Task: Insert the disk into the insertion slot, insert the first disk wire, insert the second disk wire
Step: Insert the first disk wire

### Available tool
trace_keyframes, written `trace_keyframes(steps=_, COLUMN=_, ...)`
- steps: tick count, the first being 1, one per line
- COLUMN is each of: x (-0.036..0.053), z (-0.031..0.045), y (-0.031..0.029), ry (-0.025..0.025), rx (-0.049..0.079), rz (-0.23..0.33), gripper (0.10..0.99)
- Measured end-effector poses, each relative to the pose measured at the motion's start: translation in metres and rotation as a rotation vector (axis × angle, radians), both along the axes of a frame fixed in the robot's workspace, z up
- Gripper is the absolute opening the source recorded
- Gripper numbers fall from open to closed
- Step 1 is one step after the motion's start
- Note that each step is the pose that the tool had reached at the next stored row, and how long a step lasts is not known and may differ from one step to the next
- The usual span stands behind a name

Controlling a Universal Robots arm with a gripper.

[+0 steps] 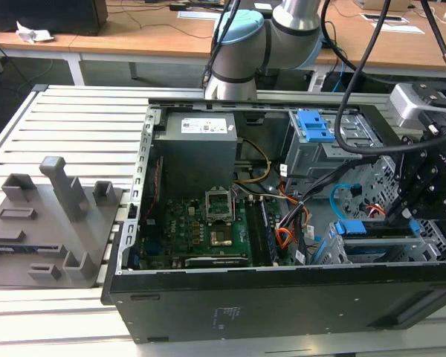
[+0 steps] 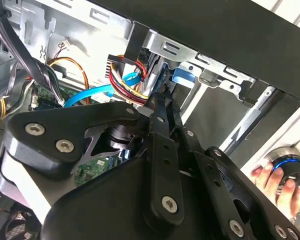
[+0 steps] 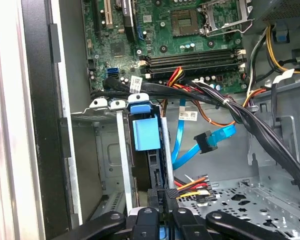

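End effector (image 1: 405,217) sits low in the open computer case (image 1: 208,312) at the exterior view's right; I cannot tell its grip. From the left: grey fixture block (image 1: 52,223) on the tabletop (image 1: 82,126), motherboard (image 1: 201,230), then the disk (image 1: 360,227) in the insertion slot (image 3: 106,165), just beside the end effector.

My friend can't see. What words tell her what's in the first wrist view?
The gripper sits at a black plug with red and yellow wires, by the disk in its blue carrier, set in the insertion slot. A blue cable lies beside it, with a green circuit board beyond.
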State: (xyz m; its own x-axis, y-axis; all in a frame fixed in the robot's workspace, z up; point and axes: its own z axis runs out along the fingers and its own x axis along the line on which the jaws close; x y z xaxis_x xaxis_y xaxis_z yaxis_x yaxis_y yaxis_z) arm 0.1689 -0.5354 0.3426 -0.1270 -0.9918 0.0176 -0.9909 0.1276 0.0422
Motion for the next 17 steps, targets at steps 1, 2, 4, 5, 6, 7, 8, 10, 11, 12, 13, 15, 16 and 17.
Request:
trace_keyframes(steps=1, x=0.0000, z=0.0000, y=0.0000, ry=0.0001, rx=0.001, rz=0.000, gripper=0.169)
trace_keyframes(steps=2, x=0.0000, z=-0.0001, y=0.0000, ry=0.0000, rx=0.004, rz=0.000, gripper=0.169)
trace_keyframes(steps=4, x=0.0001, z=-0.0005, y=0.0000, ry=0.0000, rx=0.010, rz=0.000, gripper=0.169)
trace_keyframes(steps=5, x=0.0001, z=-0.0009, y=0.0001, ry=0.0000, rx=0.011, rz=0.000, gripper=0.169)
trace_keyframes(steps=6, x=0.0001, z=-0.0013, y=0.0000, ry=0.0000, rx=0.010, rz=0.000, gripper=0.169)
trace_keyframes(steps=7, x=0.0002, z=-0.0016, y=0.0000, ry=0.0000, rx=0.010, rz=-0.001, gripper=0.169)
trace_keyframes(steps=8, x=0.0003, z=-0.0019, y=0.0000, ry=0.0000, rx=0.010, rz=0.000, gripper=0.169)
trace_keyframes(steps=10, x=0.0005, z=-0.0026, y=0.0000, ry=0.0001, rx=0.010, rz=0.000, gripper=0.169)
trace_keyframes(steps=11, x=0.0006, z=-0.0026, y=0.0000, ry=0.0000, rx=0.010, rz=0.000, gripper=0.169)
trace_keyframes(steps=12, x=0.0006, z=-0.0026, y=0.0000, ry=0.0000, rx=0.010, rz=0.000, gripper=0.169)
trace_keyframes(steps=13, x=0.0006, z=-0.0026, y=0.0000, ry=0.0000, rx=0.010, rz=0.000, gripper=0.169)
trace_keyframes(steps=15, x=0.0006, z=-0.0022, y=-0.0005, ry=0.0000, rx=0.011, rz=0.000, gripper=0.169)
trace_keyframes(steps=16, x=0.0007, z=-0.0022, y=-0.0008, ry=0.0000, rx=0.011, rz=0.000, gripper=0.169)
trace_keyframes(steps=17, x=0.0007, z=-0.0021, y=-0.0012, ry=0.0000, rx=0.011, rz=0.000, gripper=0.169)
